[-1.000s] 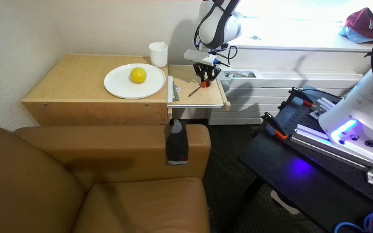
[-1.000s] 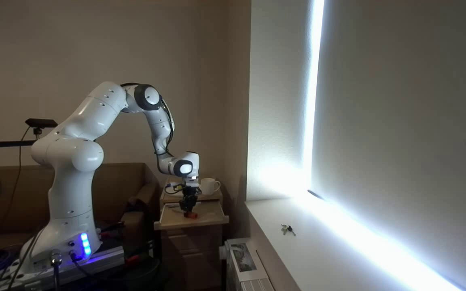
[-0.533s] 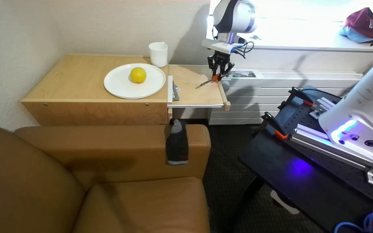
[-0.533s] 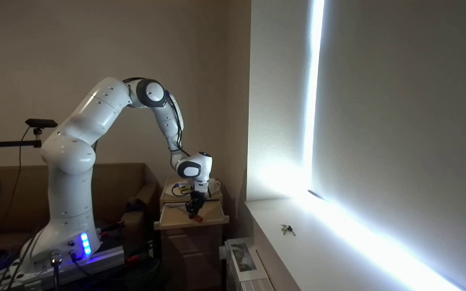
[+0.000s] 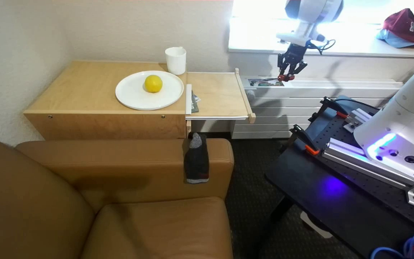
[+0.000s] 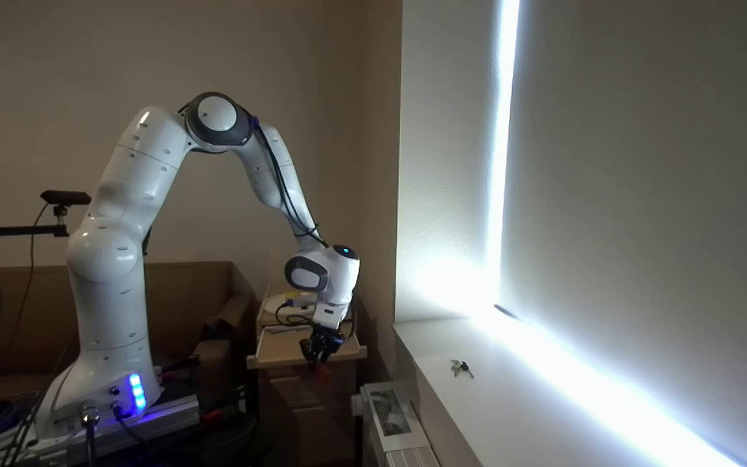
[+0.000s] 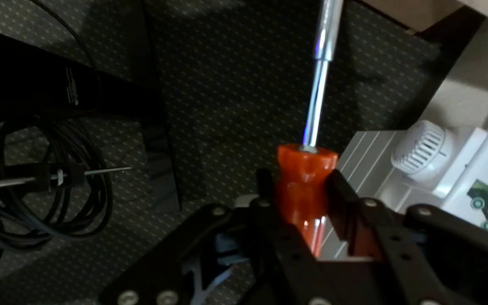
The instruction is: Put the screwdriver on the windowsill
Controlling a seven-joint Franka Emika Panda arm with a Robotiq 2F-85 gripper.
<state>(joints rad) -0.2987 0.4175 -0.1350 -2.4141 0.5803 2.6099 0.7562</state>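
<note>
My gripper (image 7: pixel 299 177) is shut on the red-orange handle of the screwdriver (image 7: pixel 306 161) in the wrist view. The metal shaft points away from the fingers, toward the top of that view. In an exterior view my gripper (image 5: pixel 286 73) holds the screwdriver (image 5: pixel 289 77) in front of the radiator, below the windowsill's front edge. In the other view the red handle (image 6: pixel 323 371) shows under the gripper (image 6: pixel 318 358); the shaft is not visible there. The windowsill (image 5: pixel 350 43) is a white, glaring ledge at the back right; it also shows in an exterior view (image 6: pixel 477 408).
Keys (image 6: pixel 461 368) lie on the windowsill, and a maroon and blue cap (image 5: pixel 401 28) sits at its right end. The radiator (image 5: pixel 322 92) with a knob stands below. An open drawer (image 5: pixel 225 90), a plate (image 5: pixel 131 94) with a yellow ball and a white cup (image 5: pixel 175 60) are left.
My gripper has carried the screwdriver from over the open drawer rightward past its front edge toward the radiator and windowsill. The gripper has stayed shut on the handle.
</note>
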